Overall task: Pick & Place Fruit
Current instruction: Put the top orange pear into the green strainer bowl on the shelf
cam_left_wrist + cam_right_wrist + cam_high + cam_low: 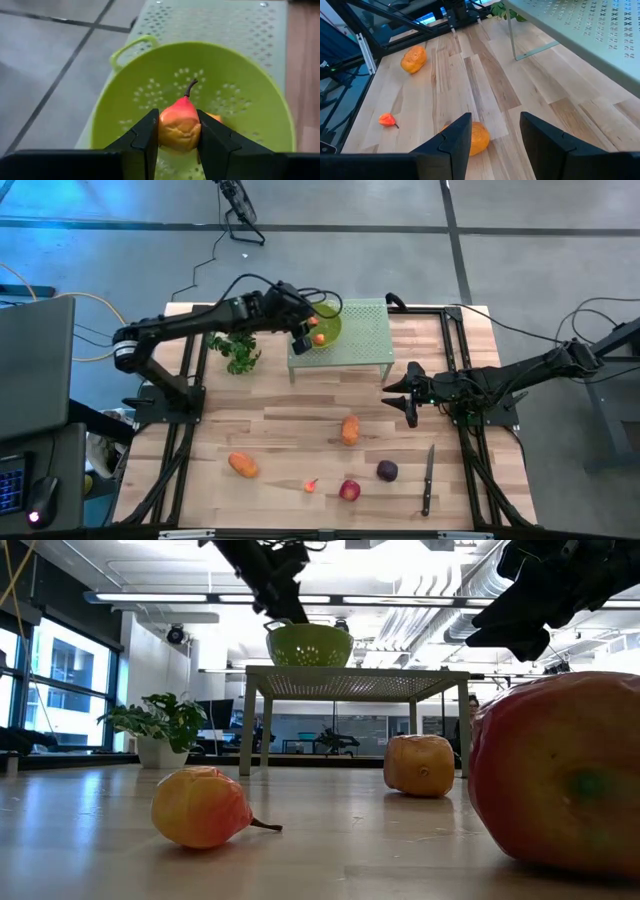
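My left gripper (178, 125) is over the green colander (150, 95), shut on a small orange-red pear-shaped fruit (180, 117); the high view shows it there too (312, 338). The colander (328, 326) stands on a perforated green stand (365, 340). Another orange bit (215, 118) lies in the bowl. My right gripper (405, 395) is open at the table's right side, above an orange fruit (476, 138). On the table lie that orange fruit (349, 430), another oblong one (243, 466), a red apple (349, 490), a purple plum (387, 471) and a tiny orange-red bit (311, 485). My left gripper pinches the pear-shaped fruit by its rounded body (172, 134), one finger (147, 132) on each side. The stem (189, 88) points away from the wrist. The fruit is off the table and sits above the inside of the colander; whether it touches the bowl I cannot tell.
A leafy green plant (235, 352) stands left of the stand. A black-handled knife (428, 480) lies near the table's front right. The stand's legs (512, 37) rise beside the right gripper. Bare wood lies between the stand and the fruit.
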Controlling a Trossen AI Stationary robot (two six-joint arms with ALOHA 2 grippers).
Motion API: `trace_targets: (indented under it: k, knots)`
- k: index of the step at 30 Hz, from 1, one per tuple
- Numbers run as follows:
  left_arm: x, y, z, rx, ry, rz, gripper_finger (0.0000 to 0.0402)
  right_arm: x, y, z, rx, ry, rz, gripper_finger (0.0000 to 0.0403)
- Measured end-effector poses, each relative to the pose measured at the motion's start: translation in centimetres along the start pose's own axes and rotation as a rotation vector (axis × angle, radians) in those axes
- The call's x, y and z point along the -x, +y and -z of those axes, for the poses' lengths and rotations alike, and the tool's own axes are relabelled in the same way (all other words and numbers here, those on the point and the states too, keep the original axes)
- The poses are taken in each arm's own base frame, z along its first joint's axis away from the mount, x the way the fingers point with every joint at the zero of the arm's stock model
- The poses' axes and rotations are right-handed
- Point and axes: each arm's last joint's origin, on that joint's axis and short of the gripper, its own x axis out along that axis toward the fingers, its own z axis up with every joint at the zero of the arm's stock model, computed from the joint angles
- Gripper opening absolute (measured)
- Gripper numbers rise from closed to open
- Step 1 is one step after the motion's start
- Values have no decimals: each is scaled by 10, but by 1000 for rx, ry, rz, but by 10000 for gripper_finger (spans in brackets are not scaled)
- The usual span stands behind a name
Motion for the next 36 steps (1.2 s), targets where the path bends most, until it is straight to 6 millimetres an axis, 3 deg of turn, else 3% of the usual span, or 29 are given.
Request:
trace_targets:
  k: [14, 36]
  knots:
    - [-32, -7, 10, -19, 86, 22, 104, 0, 0, 0, 0, 0, 0, 160]
    - [-32, -6, 8, -15, 63, 15, 132, 0, 0, 0, 0, 0, 0, 160]
